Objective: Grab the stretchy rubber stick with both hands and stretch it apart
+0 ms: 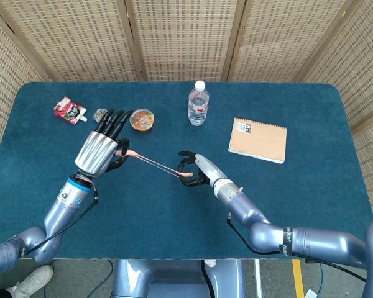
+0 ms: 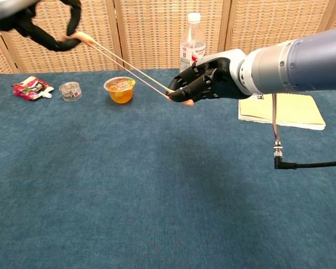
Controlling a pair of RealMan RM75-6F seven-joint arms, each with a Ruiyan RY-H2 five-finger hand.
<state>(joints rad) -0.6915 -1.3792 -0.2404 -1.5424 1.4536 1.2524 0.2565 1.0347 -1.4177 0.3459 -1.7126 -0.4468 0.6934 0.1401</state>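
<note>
Rubber stick point(image 1: 154, 163), pinkish and pulled out thin, hangs in the air above the middle of the blue table point(image 1: 311, 205), running from one hand down to the other. From where I stand it looks like two fine strands side by side, taut, with a thicker fleshy nub at each end where the fingers have it.

Starting at the left: a red snack packet point(image 1: 69, 110) lies near the far corner, then a small clear cup point(image 1: 101, 116), then an orange jelly cup point(image 1: 142, 119). The left hand point(image 1: 101, 151) is raised just in front of these, its dark fingers and thumb pinched on the stick's upper end, gripping it. The stick slopes away from it, down and to the right.

The right hand point(image 1: 194, 171) sits lower and nearer the table's centre, fingers and thumb pinched on the other end; a pink tip pokes out below its fingers in the chest view. Beyond it stand a water bottle point(image 1: 198, 103) and, further right, a tan notebook point(image 1: 258, 139).

I'd say the stick is very light and very soft, and it gives a lot. Stretched this thin it will want to snap back, and the narrowing rubber could creep out of a loose hold. The fat ends are the places to hold it, pinched between thumb and fingertips, as both hands seem to be doing.
</note>
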